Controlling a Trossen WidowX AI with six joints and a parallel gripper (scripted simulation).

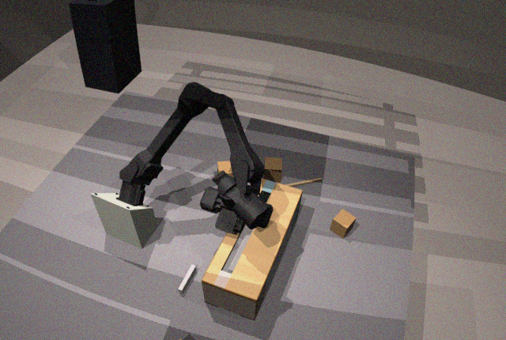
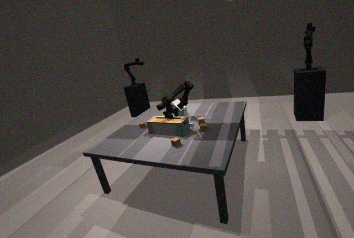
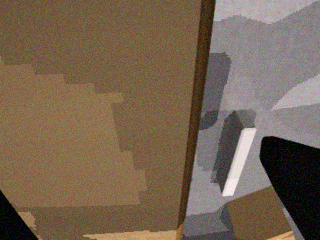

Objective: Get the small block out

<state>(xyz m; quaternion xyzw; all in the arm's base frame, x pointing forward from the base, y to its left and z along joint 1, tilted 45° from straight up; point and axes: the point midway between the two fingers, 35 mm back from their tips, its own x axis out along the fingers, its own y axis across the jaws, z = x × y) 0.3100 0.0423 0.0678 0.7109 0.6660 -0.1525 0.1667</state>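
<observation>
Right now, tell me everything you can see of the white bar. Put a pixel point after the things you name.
The white bar (image 1: 187, 277) (image 3: 239, 161) is short, straight and narrow, plain and matte-looking, its material unclear. It lies flat on the table, roughly parallel to the box's long side, on the side nearer the arm's base. Nothing but the table appears to touch it.
</observation>
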